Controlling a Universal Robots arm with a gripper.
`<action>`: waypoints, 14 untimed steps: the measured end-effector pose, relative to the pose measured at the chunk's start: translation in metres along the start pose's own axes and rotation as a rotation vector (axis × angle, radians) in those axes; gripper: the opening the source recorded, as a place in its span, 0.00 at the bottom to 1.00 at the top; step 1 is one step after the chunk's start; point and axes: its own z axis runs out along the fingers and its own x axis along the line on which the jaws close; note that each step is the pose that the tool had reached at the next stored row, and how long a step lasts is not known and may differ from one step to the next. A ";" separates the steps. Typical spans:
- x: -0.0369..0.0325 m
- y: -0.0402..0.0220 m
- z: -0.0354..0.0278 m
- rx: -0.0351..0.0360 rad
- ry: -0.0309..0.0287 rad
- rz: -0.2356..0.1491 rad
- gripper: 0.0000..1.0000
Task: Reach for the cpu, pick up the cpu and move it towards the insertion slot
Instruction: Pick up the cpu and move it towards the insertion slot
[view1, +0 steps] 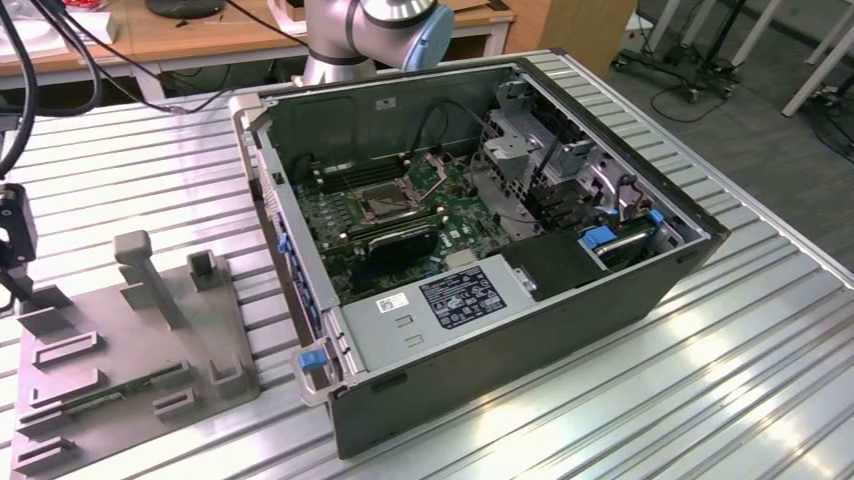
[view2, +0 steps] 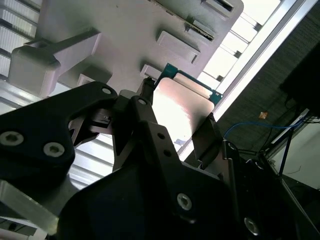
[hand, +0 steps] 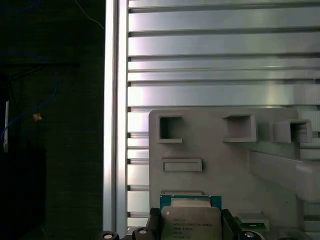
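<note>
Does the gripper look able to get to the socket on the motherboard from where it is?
Likely yes. The case lies with its open side up and nothing seems to cover the socket; cables run beside it. The gripper, shut on the chip, is over the grey tray.

The first wrist view's edge cuts off the cpu (hand: 190, 224) on its side nearest the claw (view2: 176, 112); in the second wrist view the claw's fingers cover its side edges.
</note>
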 end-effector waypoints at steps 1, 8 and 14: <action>0.0000 0.0000 -0.0010 0.0000 -0.0001 0.000 0.55; -0.0002 0.0001 -0.0074 0.0000 0.0000 0.000 0.55; -0.0004 0.0002 -0.0129 0.0000 0.0000 0.000 0.55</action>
